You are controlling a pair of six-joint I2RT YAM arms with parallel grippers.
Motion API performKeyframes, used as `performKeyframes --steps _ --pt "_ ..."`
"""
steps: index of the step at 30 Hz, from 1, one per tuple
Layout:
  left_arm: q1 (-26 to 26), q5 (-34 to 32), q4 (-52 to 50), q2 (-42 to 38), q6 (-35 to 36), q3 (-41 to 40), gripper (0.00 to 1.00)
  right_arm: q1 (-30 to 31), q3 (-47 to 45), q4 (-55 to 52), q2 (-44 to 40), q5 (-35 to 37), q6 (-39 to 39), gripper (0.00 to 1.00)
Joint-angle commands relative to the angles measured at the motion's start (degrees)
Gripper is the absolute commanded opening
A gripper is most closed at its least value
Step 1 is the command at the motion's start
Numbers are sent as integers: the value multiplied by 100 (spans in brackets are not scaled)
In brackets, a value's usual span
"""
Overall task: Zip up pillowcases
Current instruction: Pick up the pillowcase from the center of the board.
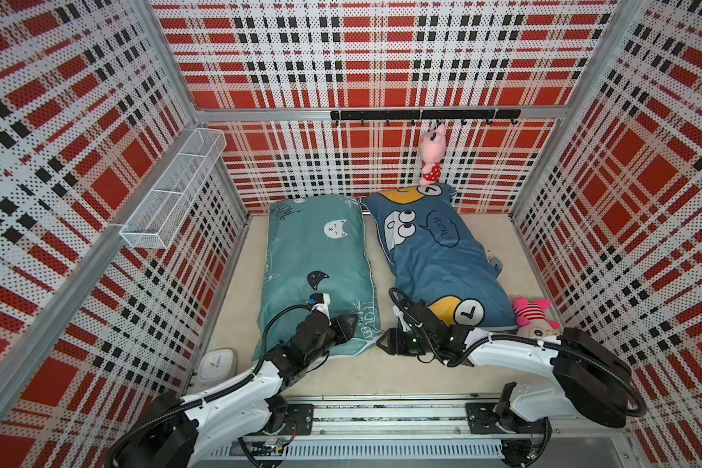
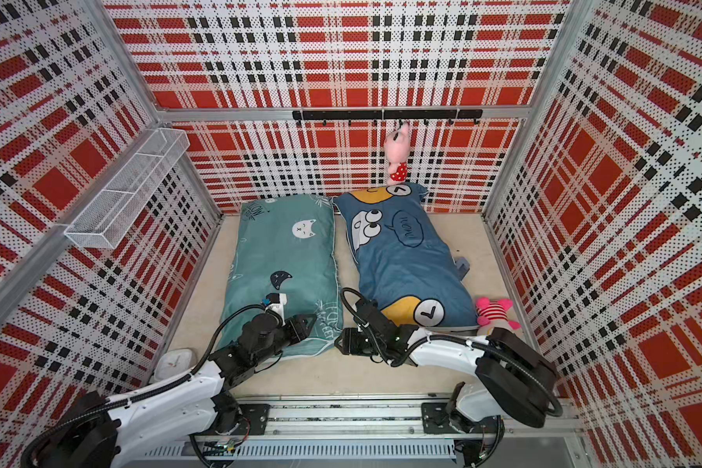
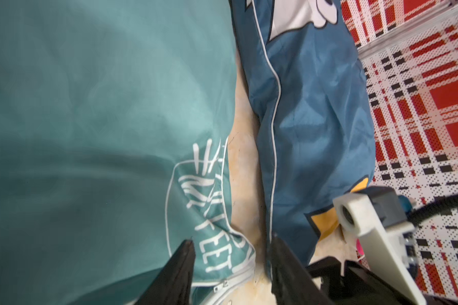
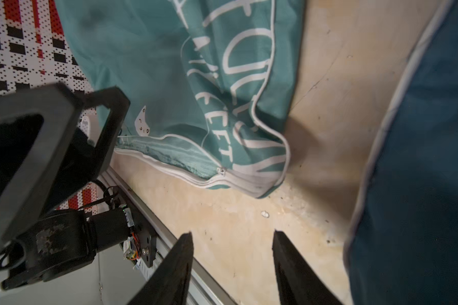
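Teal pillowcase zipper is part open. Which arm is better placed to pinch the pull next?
Left, probably: the zipper pull lies between the open jaws of the left gripper. The right gripper is open too, over bare floor, short of it.

Right end effector hangs spread over floor near teal pillowcase, zipper part-open.

Pink plush on hook rail; wire basket.
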Motion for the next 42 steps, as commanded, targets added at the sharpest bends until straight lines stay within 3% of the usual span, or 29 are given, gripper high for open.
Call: performKeyframes --steps 1,11,30,35,42 --pt "-117 363 342 18 -304 -300 49 12 -1 998 330 142 524 56" --pt "-414 607 1204 344 -844 -634 45 12 -113 1694 1042 402 974 58" --pt "-740 485 2143 1168 -1243 -744 42 1 -250 1873 1165 498 1150 7" --pt "-768 499 2281 1445 -1228 -704 42 -25 -421 2132 1058 426 1268 1" --pt "-812 549 2569 1790 -1249 -598 44 -112 -698 2765 890 167 1495 0"
